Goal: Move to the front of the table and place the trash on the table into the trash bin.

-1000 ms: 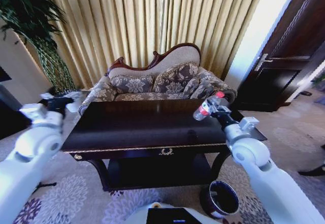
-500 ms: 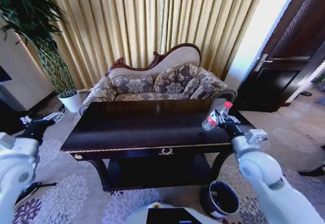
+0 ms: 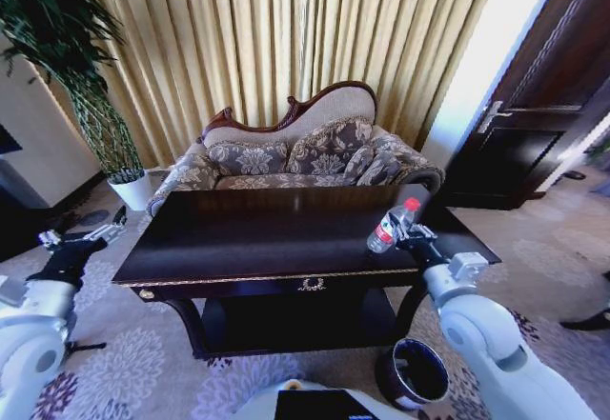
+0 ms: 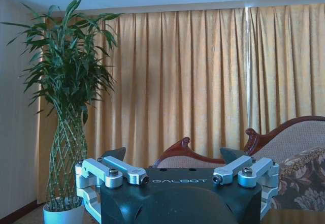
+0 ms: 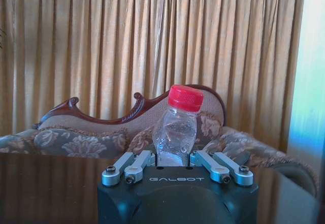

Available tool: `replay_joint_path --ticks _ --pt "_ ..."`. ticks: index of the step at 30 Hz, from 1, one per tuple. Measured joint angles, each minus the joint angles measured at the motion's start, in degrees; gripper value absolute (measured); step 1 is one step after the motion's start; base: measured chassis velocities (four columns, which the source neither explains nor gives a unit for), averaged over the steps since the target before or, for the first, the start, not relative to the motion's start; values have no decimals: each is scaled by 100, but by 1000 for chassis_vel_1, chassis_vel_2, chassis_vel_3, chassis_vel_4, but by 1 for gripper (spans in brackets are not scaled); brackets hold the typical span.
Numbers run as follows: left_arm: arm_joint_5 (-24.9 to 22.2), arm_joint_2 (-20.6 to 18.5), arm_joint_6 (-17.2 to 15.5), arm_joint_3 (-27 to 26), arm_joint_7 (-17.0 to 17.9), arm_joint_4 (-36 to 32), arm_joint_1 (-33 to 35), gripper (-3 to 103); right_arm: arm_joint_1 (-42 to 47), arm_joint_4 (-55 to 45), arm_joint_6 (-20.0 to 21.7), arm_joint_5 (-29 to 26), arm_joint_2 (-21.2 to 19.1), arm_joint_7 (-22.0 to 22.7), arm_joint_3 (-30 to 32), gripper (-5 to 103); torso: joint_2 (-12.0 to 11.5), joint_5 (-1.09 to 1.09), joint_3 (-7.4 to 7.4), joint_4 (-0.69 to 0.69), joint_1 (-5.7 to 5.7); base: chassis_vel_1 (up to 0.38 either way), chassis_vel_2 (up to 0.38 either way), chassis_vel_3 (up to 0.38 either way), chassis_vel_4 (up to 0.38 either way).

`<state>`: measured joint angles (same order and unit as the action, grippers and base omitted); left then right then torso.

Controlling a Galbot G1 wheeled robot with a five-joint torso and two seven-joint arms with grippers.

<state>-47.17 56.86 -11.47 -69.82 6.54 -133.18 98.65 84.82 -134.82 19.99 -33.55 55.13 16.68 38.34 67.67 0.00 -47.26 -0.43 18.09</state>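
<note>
My right gripper (image 3: 408, 233) is clenched on the bottle (image 3: 392, 225), held above the table (image 3: 257, 239) at its right near edge. My left gripper (image 3: 84, 241), fingers spread, hangs left of the table. The trash bin (image 3: 416, 372) stands on the floor near the table's right leg.

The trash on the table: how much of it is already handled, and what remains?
Done: the table top shows no litter. In hand: the right end effector grips the clear bottle, raised above the table's right end. Left: dropping it into the trash bin on the floor below. The left end effector waits beside the table.
</note>
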Motion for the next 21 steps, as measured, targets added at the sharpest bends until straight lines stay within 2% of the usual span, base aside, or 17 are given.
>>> replay_joint_path --ticks 3,9,14,17,21 --pt "5 -29 8 -1 -59 38 -6 100 -61 28 0 127 -14 7 27 25 0 0 0 0 0 0 0 0 0" --pt "-18 -74 32 44 -302 137 -52 100 -164 207 -60 761 37 -44 55 25 0 0 0 -1 0 56 -82 -64 69" --pt "-21 -86 -29 66 -353 137 -32 100 -169 233 -66 781 50 -112 6 25 0 1 0 0 0 99 -100 -96 112" --pt "-18 -87 -212 140 -212 123 -91 100 -121 225 -61 733 50 -151 -6 25 0 0 0 1 -1 117 -104 -103 108" --pt "4 -96 -236 194 -184 123 -136 100 -97 220 -58 700 55 -156 5 25 0 0 0 0 -1 103 -94 -115 89"
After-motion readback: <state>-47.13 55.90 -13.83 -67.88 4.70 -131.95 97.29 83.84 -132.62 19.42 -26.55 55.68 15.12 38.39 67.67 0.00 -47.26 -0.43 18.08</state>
